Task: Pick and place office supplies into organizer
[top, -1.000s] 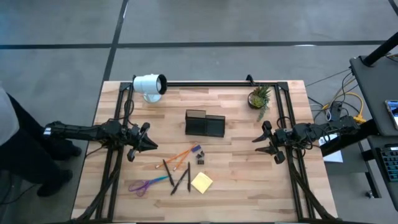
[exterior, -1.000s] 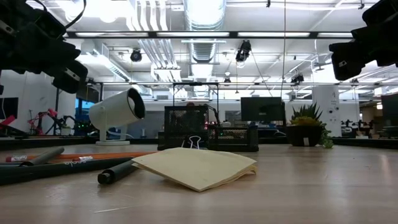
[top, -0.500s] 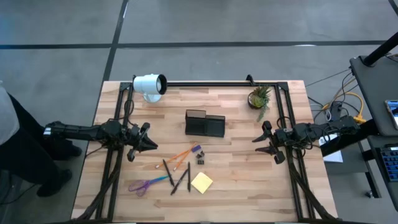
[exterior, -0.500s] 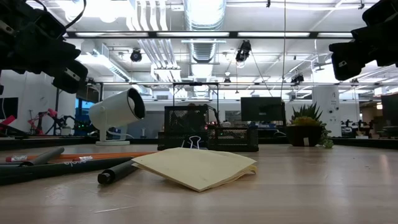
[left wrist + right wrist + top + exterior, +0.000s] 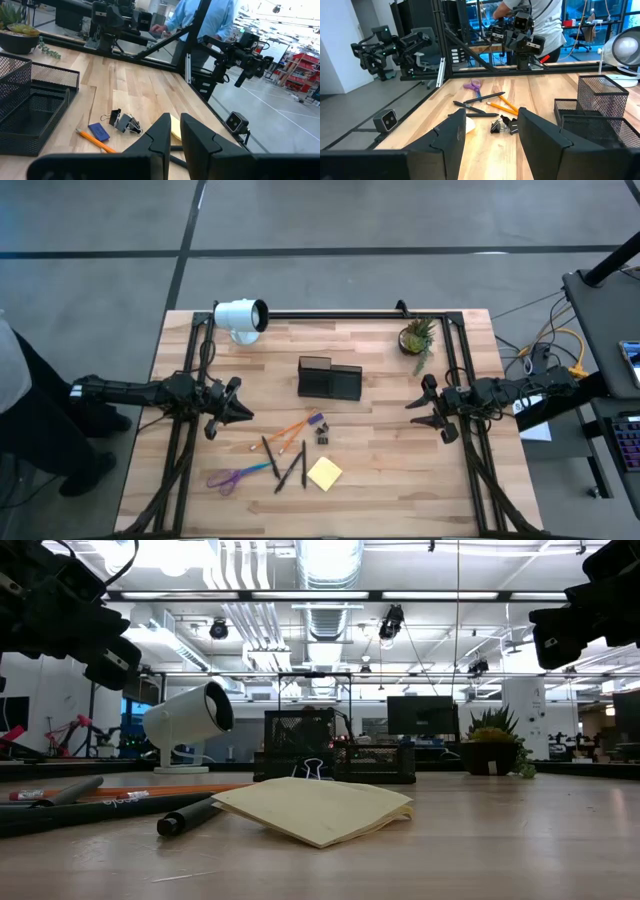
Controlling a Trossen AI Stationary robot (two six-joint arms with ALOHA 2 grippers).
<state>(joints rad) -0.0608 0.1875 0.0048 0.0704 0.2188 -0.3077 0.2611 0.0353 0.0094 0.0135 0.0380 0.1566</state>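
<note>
Wooden table (image 5: 380,450) in an open workshop. From left: left gripper (image 5: 243,415), clenched and empty; office supplies (image 5: 290,452) scattered at centre, in front of the black organizer (image 5: 329,380); right gripper (image 5: 412,413), spread and empty.

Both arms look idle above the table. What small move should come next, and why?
Probably lower the open right end effector toward the small dark binder clip: supplies lie loose, the black mesh organizer looks empty, and the left end effector is shut.
</note>
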